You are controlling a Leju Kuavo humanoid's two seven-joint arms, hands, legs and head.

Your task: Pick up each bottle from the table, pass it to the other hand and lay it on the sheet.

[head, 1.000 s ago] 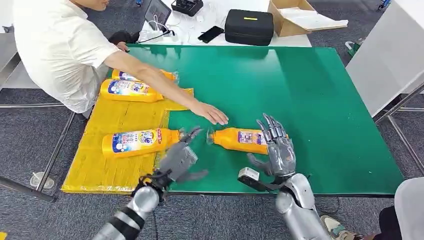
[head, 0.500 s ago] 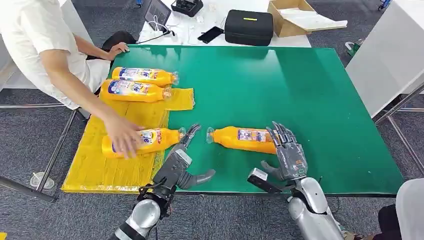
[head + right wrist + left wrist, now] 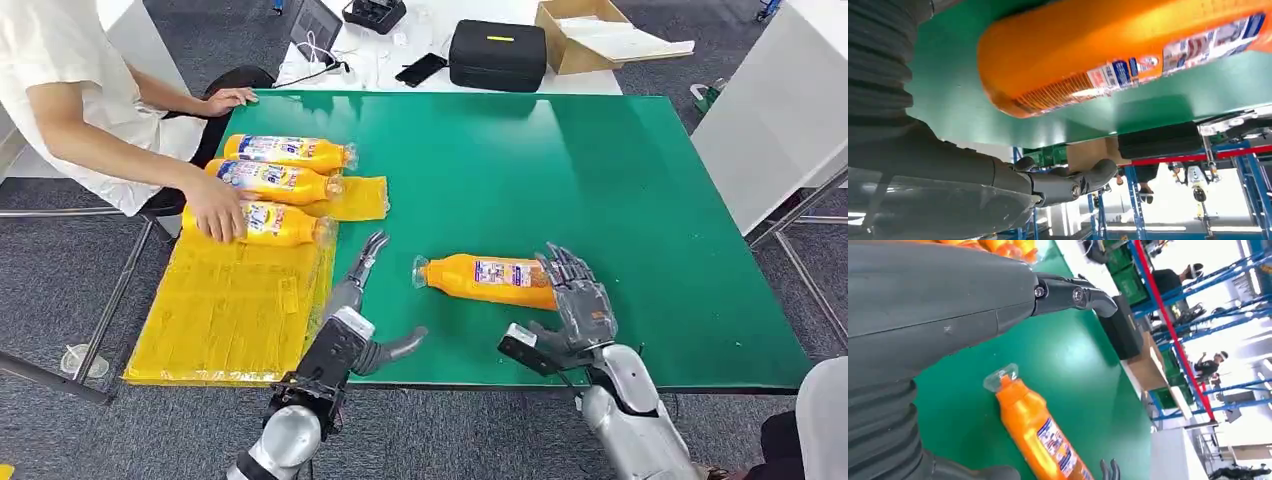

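Right hand (image 3: 577, 300), fingers spread, seemingly touches the orange plastic bottle (image 3: 487, 279) lying mid-table; left hand (image 3: 352, 325) hovers released nearby.

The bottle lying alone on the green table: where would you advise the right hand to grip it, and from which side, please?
Probably around the wide labelled body of the bottle, coming from above at its base end. It lies on its side, cap toward the left hand, and the open right hand is already at the base.
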